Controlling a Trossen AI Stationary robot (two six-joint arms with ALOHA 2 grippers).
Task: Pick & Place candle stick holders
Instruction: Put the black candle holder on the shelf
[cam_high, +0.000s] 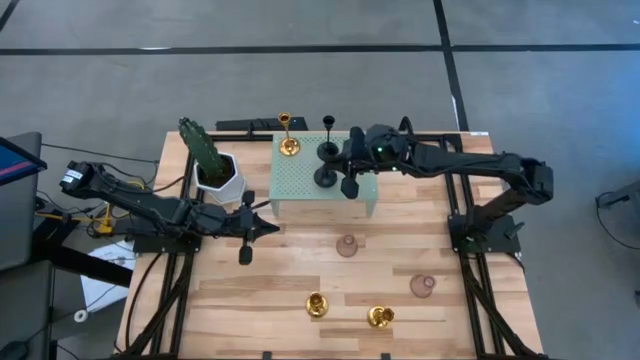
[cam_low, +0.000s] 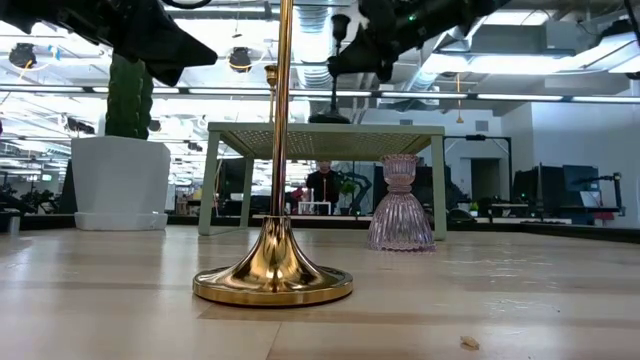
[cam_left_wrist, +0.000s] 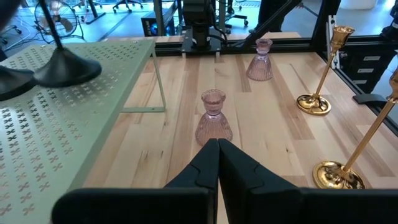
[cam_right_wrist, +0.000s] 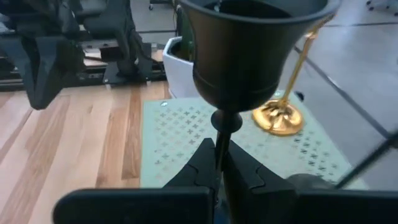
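A pale green perforated stand (cam_high: 300, 190) bears a gold holder (cam_high: 288, 145) and two black holders, one (cam_high: 328, 150) at its far edge and one (cam_high: 325, 178) nearer. My right gripper (cam_high: 347, 168) reaches over the stand from the table's right, shut on a black holder (cam_right_wrist: 249, 50). My left gripper (cam_high: 272, 229) is shut and empty at the stand's near left corner, pointing at a pink holder (cam_left_wrist: 213, 121). A second pink holder (cam_high: 422, 286) and two gold ones (cam_high: 317, 304) (cam_high: 380, 317) stand on their bases on the table. My right gripper pinches the black holder's thin stem (cam_right_wrist: 222, 127) between its two fingers, just below the cup. The fingers come roughly level from the table's right and lie across the stem. The holder stands upright. Its base is in sight and rests on the stand.
A green cactus in a white pot (cam_high: 215, 170) stands left of the stand, close to my left arm. The gold holder (cam_right_wrist: 277, 115) and the other black holder stand close to the held one. Bare wood lies between the stand and the near holders.
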